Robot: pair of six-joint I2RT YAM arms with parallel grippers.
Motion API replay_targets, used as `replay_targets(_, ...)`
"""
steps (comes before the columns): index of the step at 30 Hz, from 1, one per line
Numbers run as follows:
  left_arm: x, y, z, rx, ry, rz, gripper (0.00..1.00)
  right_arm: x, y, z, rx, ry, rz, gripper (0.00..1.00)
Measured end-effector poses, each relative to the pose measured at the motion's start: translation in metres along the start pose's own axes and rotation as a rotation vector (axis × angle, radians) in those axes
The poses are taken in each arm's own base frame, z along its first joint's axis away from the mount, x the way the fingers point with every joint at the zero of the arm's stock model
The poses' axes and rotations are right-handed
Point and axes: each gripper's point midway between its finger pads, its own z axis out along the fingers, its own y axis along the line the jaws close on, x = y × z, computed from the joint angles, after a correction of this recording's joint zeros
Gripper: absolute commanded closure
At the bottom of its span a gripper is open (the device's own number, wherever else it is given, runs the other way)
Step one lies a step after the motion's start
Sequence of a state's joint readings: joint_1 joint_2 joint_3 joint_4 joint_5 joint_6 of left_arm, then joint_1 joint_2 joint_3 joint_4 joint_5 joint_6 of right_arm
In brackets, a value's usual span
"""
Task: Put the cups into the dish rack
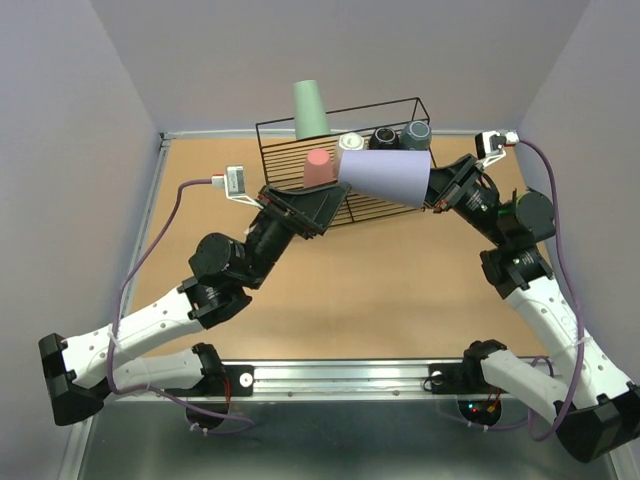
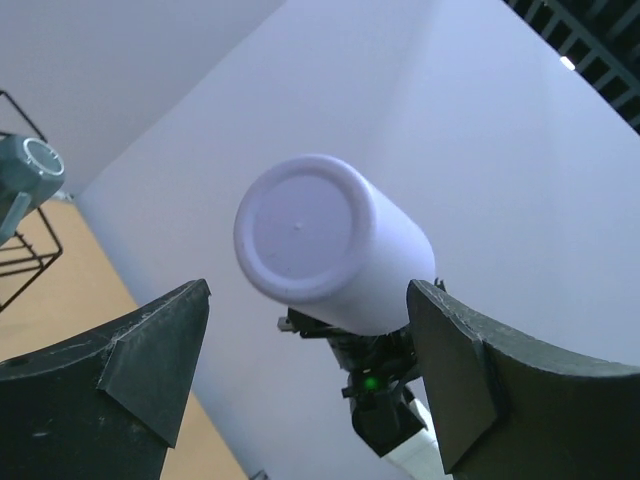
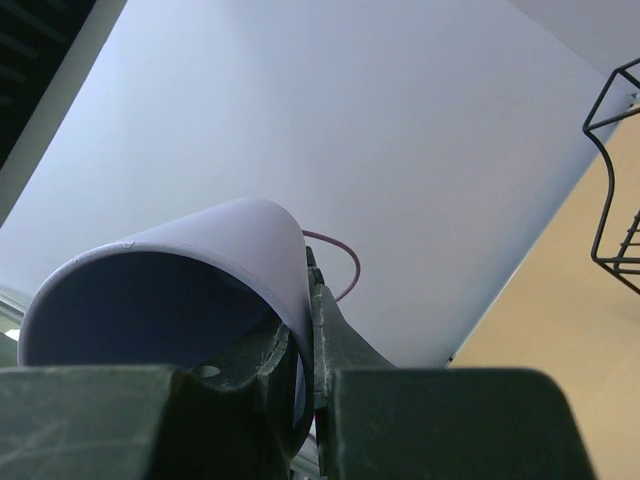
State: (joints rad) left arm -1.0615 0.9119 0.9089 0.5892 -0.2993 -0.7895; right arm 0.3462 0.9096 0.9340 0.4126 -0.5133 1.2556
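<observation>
My right gripper [image 1: 437, 190] is shut on the rim of the lavender cup [image 1: 385, 176] and holds it on its side in the air in front of the black wire dish rack [image 1: 400, 107]. One finger is inside the cup [image 3: 180, 275], one outside. My left gripper [image 1: 318, 212] is open and empty, its jaws wide apart. It faces the cup's closed bottom [image 2: 300, 225] without touching it. In the rack stand the green cup [image 1: 309, 109], the pink-red cup [image 1: 319, 168], the white mug [image 1: 351, 142], the black mug [image 1: 384, 137] and the grey-blue mug [image 1: 416, 133], the last also in the left wrist view [image 2: 30, 165].
The rack stands at the far middle of the brown table [image 1: 350, 290], with purple walls [image 1: 60, 120] close on three sides. Purple cables [image 1: 150, 240] run along both arms. A metal rail [image 1: 340, 378] lines the near edge.
</observation>
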Motion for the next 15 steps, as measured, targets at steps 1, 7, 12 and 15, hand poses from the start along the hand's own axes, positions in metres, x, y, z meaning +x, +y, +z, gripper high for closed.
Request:
replay_targets(1, -0.001, -0.002, 0.002, 0.011, -0.009, 0.001, 0.08, 0.0, 0.0, 0.0, -0.003, 0.0, 0.001, 1.0)
replay_targets(7, 0.013, 0.0, 0.018, 0.053, -0.012, 0.039, 0.03, -0.001, 0.0, 0.005, -0.019, 0.004, 0.02, 1.0)
replay_targets(12, 0.025, 0.004, 0.028, 0.071, 0.003, 0.063, 0.02, 0.004, -0.005, 0.012, -0.027, 0.021, 0.043, 1.0)
replay_targets(15, 0.022, -0.001, 0.029, 0.093, -0.013, 0.06, 0.02, 0.01, -0.006, 0.017, -0.035, 0.039, 0.063, 1.0)
